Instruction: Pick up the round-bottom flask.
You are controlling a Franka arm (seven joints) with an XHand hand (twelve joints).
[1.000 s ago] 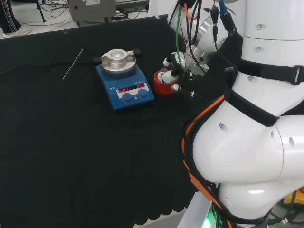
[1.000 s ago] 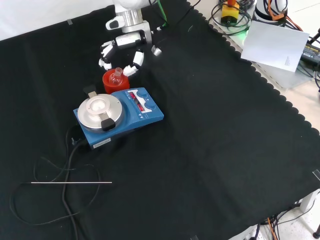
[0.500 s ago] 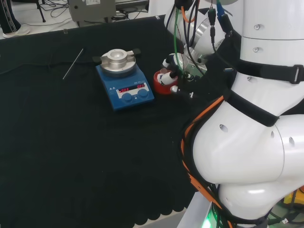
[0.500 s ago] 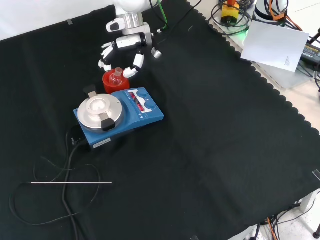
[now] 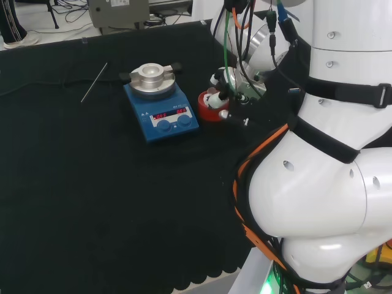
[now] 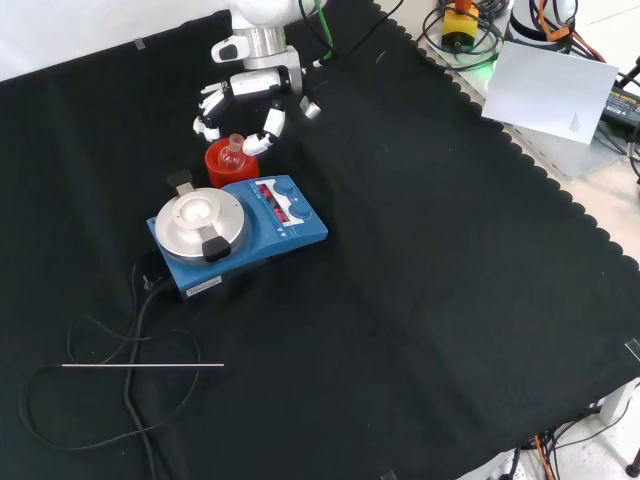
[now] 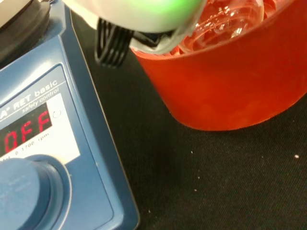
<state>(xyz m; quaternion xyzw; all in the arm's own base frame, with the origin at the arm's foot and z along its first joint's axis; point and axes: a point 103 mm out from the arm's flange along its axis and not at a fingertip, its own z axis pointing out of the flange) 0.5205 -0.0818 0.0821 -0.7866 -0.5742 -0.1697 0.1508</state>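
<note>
I see the black cloth covering most of the bench, its scalloped edge running down the right of the front view, with cables and a white sheet of paper on the pale surface beyond. In the head view the arm's big white links take up the right side and stand in front of part of the work area. On the cloth sits a blue stirrer plate with a round metal top; its black cord loops toward the near edge of the front view, next to a thin metal rod lying flat. Just behind the plate in the front view stands a red stand, and the flask sits in it, neck up. My hand is over it, fingers curved down on either side of the neck; I can't tell whether they touch the glass. From the wrist, the red stand is close beside the plate's blue corner, with clear glass inside it.
</note>
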